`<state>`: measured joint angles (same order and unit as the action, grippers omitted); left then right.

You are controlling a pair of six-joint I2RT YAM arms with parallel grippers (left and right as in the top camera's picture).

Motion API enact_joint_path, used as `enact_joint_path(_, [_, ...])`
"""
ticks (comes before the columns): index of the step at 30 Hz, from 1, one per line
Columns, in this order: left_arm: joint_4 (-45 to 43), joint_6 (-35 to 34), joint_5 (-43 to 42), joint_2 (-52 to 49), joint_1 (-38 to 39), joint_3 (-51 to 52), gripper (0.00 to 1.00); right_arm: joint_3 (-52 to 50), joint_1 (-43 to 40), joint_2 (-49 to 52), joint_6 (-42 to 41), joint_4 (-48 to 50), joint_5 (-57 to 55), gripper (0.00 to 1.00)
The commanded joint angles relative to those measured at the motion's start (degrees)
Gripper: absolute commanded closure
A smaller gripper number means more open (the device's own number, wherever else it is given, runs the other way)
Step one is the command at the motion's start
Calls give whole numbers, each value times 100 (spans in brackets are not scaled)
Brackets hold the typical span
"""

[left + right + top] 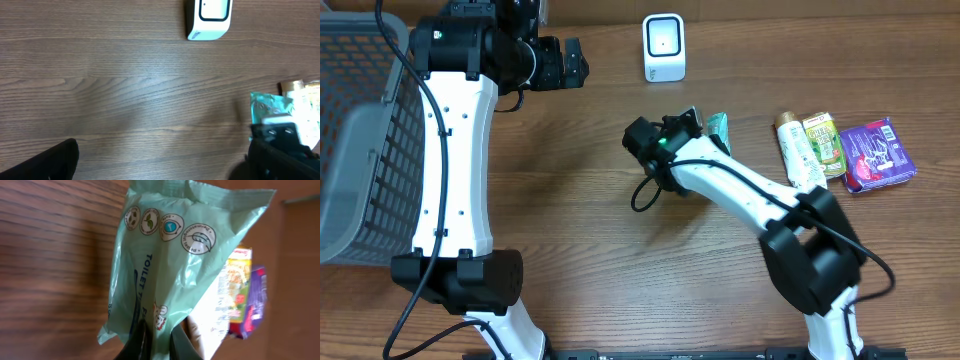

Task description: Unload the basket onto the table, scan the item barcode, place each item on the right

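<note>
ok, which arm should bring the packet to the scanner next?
Right. The right gripper is shut on the green packet, with an open path across the table to the white scanner. The left gripper is open, holds nothing, and sits apart from the packet.

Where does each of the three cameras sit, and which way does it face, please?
Overhead: fixed above the table, looking straight down; left arm and right arm show, beside basket and scanner.
Left wrist: on the left arm, looking down across bare wood to the scanner; one of the open left fingers shows bottom left.
Right wrist: on the right arm, facing along the right fingers, shut on the green packet filling the view.
Shared: the green packet appears in all three; the scanner in overhead and left wrist.
</note>
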<state>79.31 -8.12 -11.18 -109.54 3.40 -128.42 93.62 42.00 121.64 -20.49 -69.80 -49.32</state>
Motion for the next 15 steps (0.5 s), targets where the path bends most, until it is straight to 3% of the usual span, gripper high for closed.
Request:
enact_joint_path(1, [-4,83,-26,15,37,-68,0,2,87,295,457,9,-870,96])
enact_joint_path(10, [-4,85,-28,15,37,-68,0,2,568,420,603,313,122,96])
enact_joint_path(15, [-4,85,-28,15,37,-68,0,2,909,420,603,396,710,78])
